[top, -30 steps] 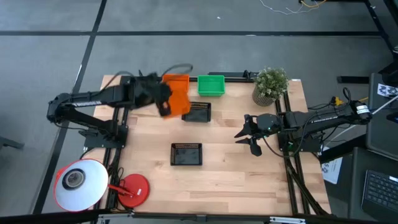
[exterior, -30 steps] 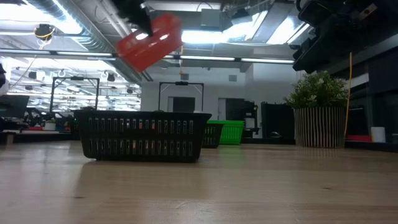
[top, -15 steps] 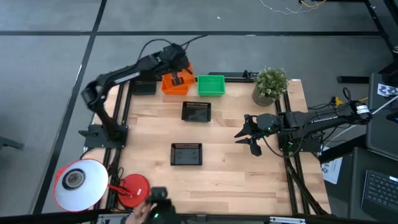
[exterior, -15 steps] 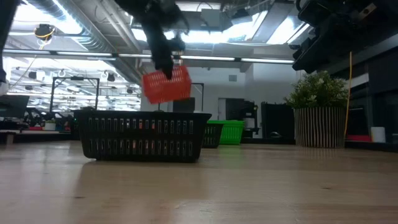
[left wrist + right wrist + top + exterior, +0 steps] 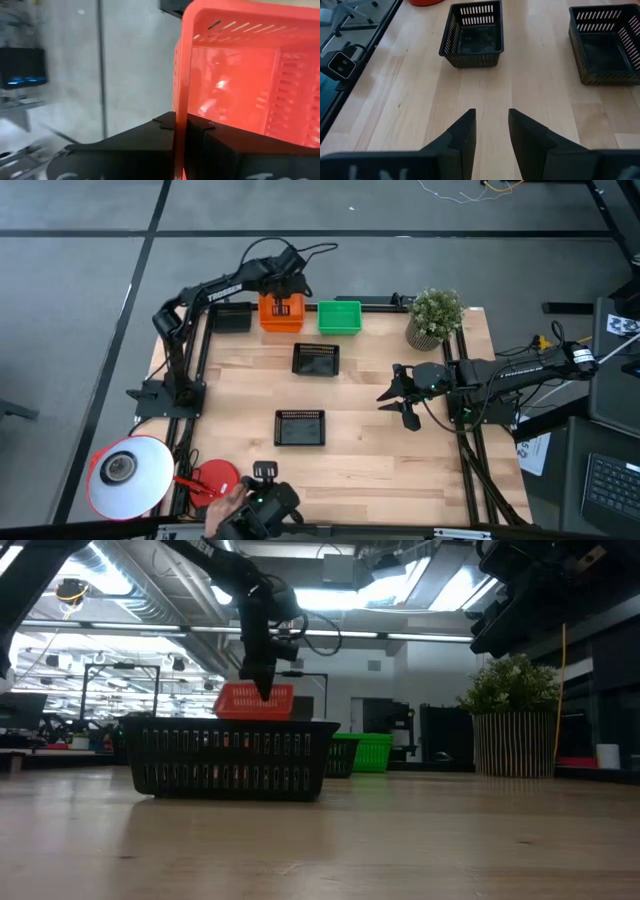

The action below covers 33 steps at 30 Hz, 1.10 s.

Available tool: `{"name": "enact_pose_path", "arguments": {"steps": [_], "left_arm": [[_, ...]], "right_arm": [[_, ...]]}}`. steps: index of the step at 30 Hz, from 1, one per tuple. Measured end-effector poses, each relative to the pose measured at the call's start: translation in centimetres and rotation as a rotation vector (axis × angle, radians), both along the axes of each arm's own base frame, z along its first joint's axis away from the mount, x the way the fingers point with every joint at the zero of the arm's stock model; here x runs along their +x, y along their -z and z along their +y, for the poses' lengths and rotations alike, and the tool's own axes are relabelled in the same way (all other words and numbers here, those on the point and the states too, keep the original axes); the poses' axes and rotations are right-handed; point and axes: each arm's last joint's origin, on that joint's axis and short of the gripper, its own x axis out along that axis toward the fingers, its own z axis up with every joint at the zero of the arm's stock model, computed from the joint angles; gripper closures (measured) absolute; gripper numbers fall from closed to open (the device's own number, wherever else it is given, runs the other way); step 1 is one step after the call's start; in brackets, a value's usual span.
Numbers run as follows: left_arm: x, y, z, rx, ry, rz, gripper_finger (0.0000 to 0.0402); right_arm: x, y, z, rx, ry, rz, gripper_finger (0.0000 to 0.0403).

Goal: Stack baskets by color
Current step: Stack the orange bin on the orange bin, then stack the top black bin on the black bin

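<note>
- Left tool (image 5: 283,302) at the far edge of the counter (image 5: 360,450), clamped tight on the rim of an orange basket (image 5: 281,313).
- In the left wrist view, both fingers (image 5: 145,145) pinching that rim, one on each side of the orange wall.
- In the low view, orange basket (image 5: 254,700) hanging level under the tool, far behind a black basket.
- Green basket (image 5: 339,317) just beside the orange one, also at the far edge.
- Black basket (image 5: 316,359) near the middle of the counter, a bit nearer than the green one.
- Another black basket (image 5: 300,427) closer to the near edge, apart from the first.
- Third black basket (image 5: 232,319) on the other side of the orange one, partly under the left arm.
- Right tool (image 5: 391,398) waiting above the right side of the counter, fingers (image 5: 462,135) spread apart, nothing between them.
- Plant (image 5: 434,315) in a pot at the far right corner.
- Red disc (image 5: 215,480) and white round lamp (image 5: 128,472) by the near left corner.
- Hand (image 5: 222,513) with a dark device at the near edge.
</note>
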Motion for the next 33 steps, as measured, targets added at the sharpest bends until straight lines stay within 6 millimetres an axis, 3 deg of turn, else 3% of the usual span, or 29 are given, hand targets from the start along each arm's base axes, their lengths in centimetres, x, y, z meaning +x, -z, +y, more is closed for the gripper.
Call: {"name": "enact_pose_path", "arguments": {"steps": [10,15,22,27,33], "left_arm": [[-0.7,0.8,0.4,-0.062,0.0,0.022,0.0401],[-0.3,2.4,0.6,-0.115,0.011,0.057,0.0401],[0.5,4.4,0.6,-0.146,0.011,0.108,0.0355],[0.7,4.4,0.3,-0.144,0.003,0.099,0.0319],[1.1,2.7,-0.3,-0.089,-0.032,0.11,0.031]], "right_arm": [[0.0,0.0,0.0,0.011,0.008,0.003,0.0289],[0.0,0.0,0.0,0.022,0.014,0.005,0.0289],[0.0,0.0,0.1,0.022,0.01,0.005,0.0289],[0.0,0.0,0.1,0.022,0.009,0.006,0.0289],[0.0,0.0,0.1,0.021,0.006,0.01,0.0289]]}}
